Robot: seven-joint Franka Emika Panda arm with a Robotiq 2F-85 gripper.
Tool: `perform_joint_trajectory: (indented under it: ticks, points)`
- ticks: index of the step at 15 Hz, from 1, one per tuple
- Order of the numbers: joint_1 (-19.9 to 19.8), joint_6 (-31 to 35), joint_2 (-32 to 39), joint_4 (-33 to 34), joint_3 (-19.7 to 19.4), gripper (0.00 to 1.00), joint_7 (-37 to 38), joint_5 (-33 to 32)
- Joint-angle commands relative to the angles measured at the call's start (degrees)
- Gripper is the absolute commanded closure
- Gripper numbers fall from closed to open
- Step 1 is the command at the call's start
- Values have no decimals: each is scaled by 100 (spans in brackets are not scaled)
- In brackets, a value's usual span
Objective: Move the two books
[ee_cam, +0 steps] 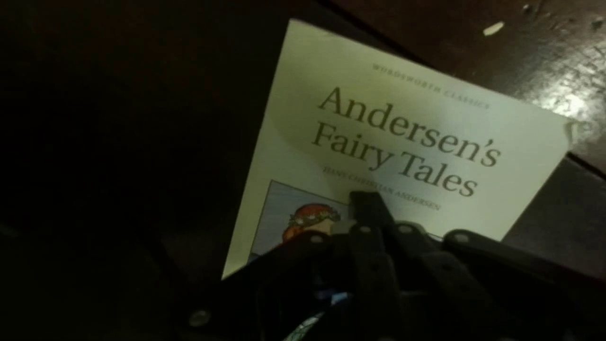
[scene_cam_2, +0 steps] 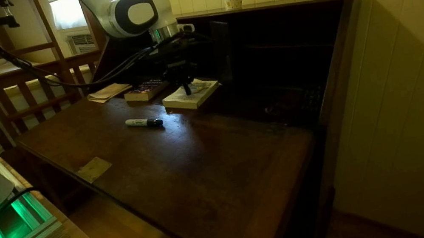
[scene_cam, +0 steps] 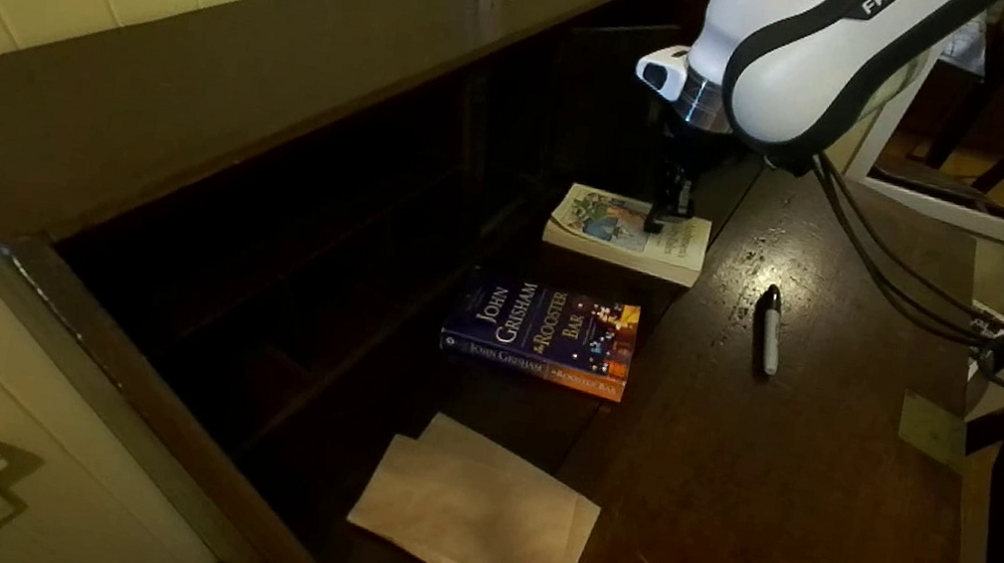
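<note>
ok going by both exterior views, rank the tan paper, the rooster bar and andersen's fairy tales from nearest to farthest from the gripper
1. Andersen's Fairy Tales: directly under the shut gripper.
2. The Rooster Bar: middle of the row, between the other two.
3. Tan paper: the row's far end, beyond The Rooster Bar.
</note>
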Motion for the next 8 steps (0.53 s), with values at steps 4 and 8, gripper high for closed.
perform_joint_trajectory:
  ticks: [4, 8]
  points:
    - [152, 112, 107, -228, -140, 100, 2169, -118]
    - [206, 137, -13, -375, -226, 100, 3148, -17]
